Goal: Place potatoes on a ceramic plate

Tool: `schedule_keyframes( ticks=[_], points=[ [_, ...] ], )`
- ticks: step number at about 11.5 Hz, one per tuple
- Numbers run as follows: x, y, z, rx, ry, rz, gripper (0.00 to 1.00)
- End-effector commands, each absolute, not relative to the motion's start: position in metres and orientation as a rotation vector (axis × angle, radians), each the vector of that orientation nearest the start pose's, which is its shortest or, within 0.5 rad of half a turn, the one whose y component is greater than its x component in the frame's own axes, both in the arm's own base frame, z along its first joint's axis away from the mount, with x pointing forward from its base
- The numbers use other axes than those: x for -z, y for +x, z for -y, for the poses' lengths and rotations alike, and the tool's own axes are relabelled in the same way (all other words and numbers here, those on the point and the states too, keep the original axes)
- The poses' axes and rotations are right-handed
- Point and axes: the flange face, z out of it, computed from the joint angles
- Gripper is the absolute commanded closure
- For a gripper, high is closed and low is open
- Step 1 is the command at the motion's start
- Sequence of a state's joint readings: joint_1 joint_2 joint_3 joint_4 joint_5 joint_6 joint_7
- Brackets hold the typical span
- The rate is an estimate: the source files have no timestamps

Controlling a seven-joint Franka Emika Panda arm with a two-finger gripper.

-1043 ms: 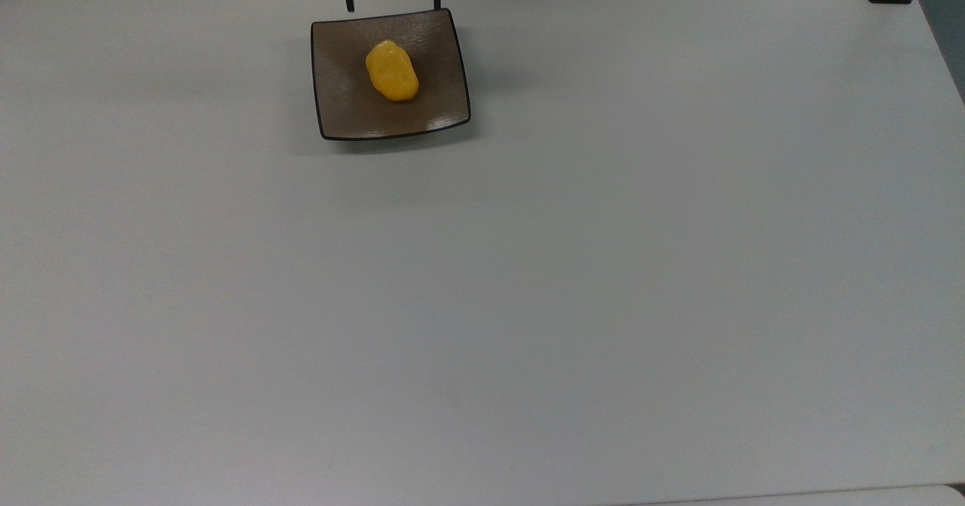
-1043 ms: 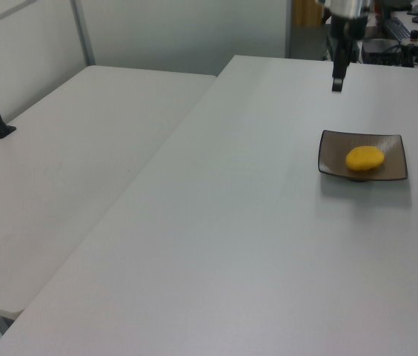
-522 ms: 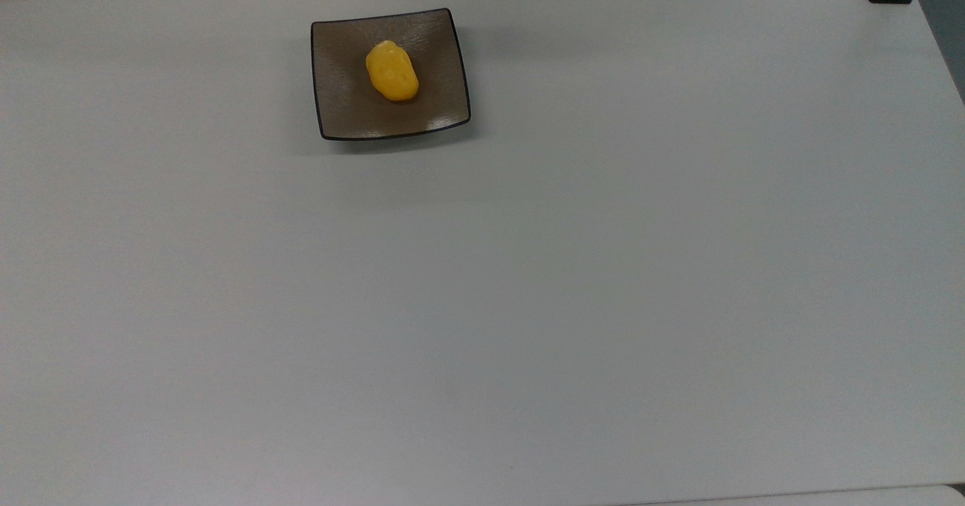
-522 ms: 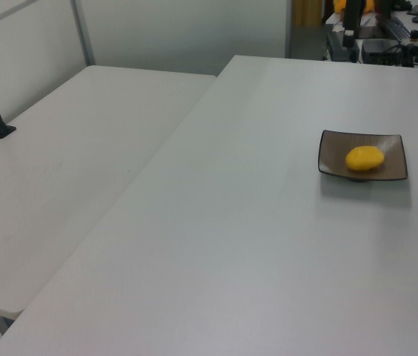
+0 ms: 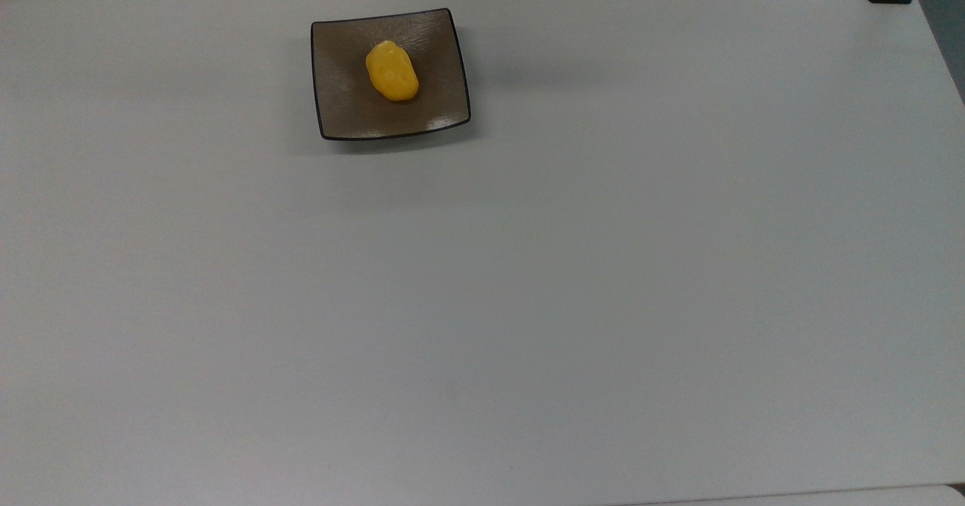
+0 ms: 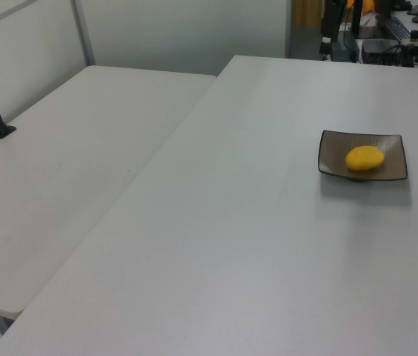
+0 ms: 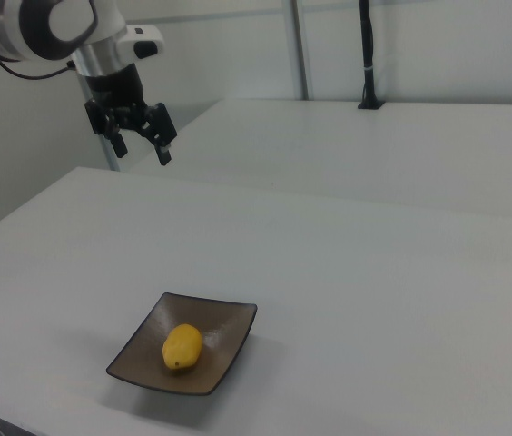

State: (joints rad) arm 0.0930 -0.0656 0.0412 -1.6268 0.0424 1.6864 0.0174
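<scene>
A: Where is the potato point(image 5: 391, 72)?
B: It lies on the ceramic plate point(image 5: 347, 106), near the middle, in the top view and the left view.

A: And the right view?
B: It adds the gripper point(image 7: 141, 150), high above the table point(image 7: 374, 272), pointing down, fingers apart, holding nothing, well apart from the plate.

Pale grey tables point(image 5: 528, 302), plain walls point(image 6: 187, 30)
</scene>
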Motion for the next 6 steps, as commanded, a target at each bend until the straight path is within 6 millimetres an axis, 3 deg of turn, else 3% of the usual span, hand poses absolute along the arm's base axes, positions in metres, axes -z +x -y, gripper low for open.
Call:
schedule_keyframes(
  ticks=[1, 6],
  points=[
    [-0.6413, 0.5467, -0.0691, 0.208, -3.049, 0.267, 0.00],
    [-0.6405, 0.5468, -0.0682, 0.206, -3.050, 0.253, 0.00]
  ],
)
